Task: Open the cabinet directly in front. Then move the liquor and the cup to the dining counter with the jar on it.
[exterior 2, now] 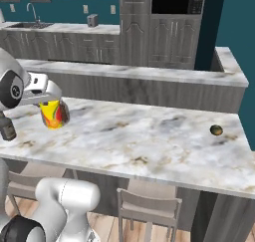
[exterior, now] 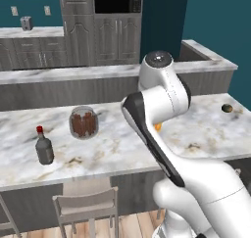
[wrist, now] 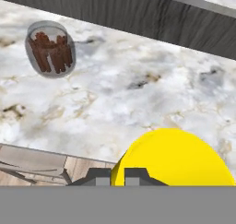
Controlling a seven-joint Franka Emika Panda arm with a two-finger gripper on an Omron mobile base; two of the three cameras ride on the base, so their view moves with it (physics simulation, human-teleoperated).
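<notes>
Held by gripper [exterior 2: 50, 102] at left of right base frame: cup [exterior 2: 54, 113], yellow, above dining counter [exterior 2: 149, 136]. Liquor [exterior: 44, 146] and jar [exterior: 84, 122] stood left-centre, left base frame. No legible writing.

I see the cup [wrist: 173, 158] bright yellow, with red and orange patches on its side. The tabletop [exterior: 122, 149] is white-grey marble with brownish veins. The jar [exterior: 84, 122] holds reddish-brown sticks; the liquor [exterior: 44, 147] is greyish, red-capped.
</notes>
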